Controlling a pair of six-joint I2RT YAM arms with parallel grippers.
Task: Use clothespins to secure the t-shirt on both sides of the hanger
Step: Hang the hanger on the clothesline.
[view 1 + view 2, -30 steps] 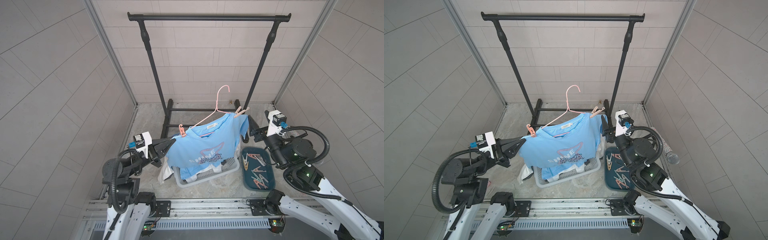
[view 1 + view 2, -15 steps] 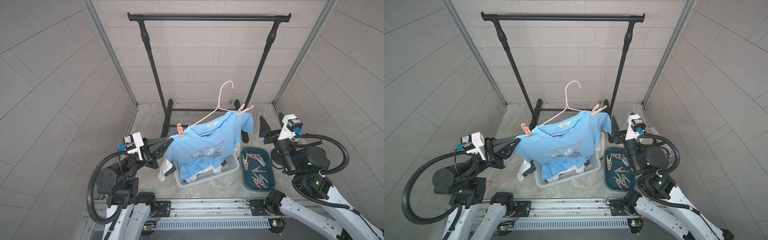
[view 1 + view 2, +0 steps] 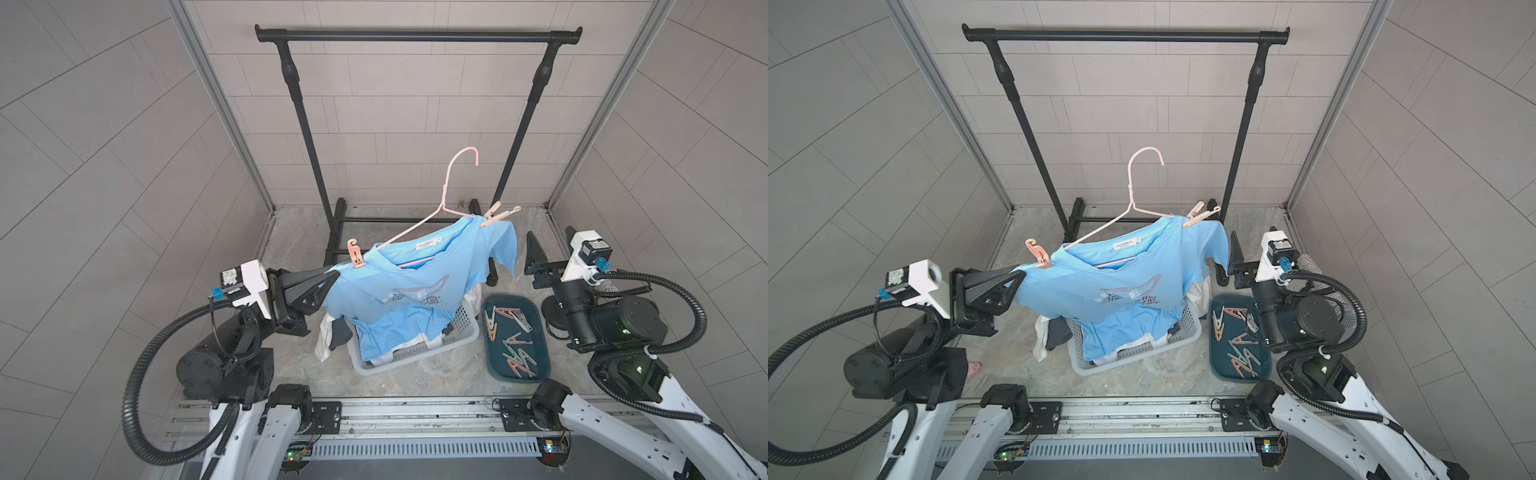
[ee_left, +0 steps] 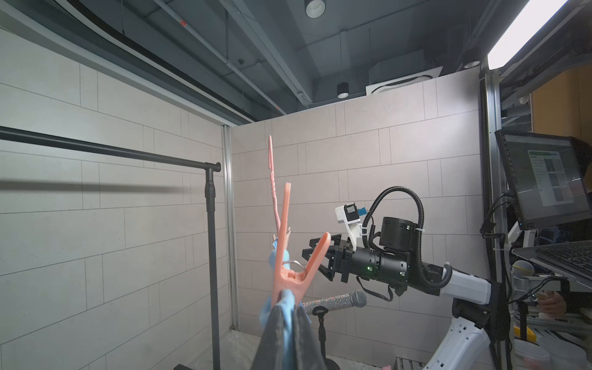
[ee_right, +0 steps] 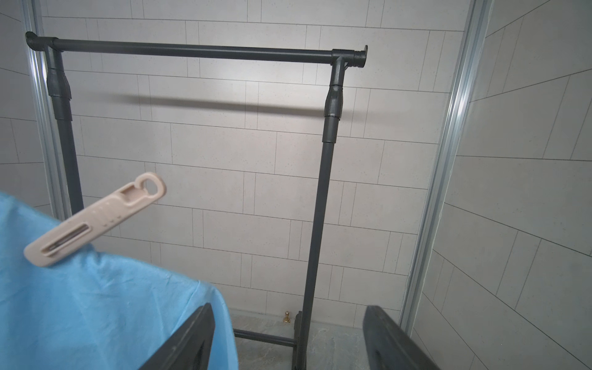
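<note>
The light blue t-shirt hangs on a pink wire hanger above the basket. My left gripper is shut on the shirt's left shoulder edge, with blue cloth pinched between its fingers. Just above it a salmon clothespin grips that shoulder. A peach clothespin is clipped on the right shoulder. My right gripper stands open and empty, just right of the shirt's right sleeve.
A dark teal tray at the right holds several loose clothespins. A grey laundry basket with other clothes sits under the shirt. The black garment rack stands behind. A small pink thing lies on the floor at the left.
My right gripper has drawn back to the right, away from the peach clothespin on the right shoulder. My left arm has swung left, still holding the shirt, and the hanger has tilted slightly.
</note>
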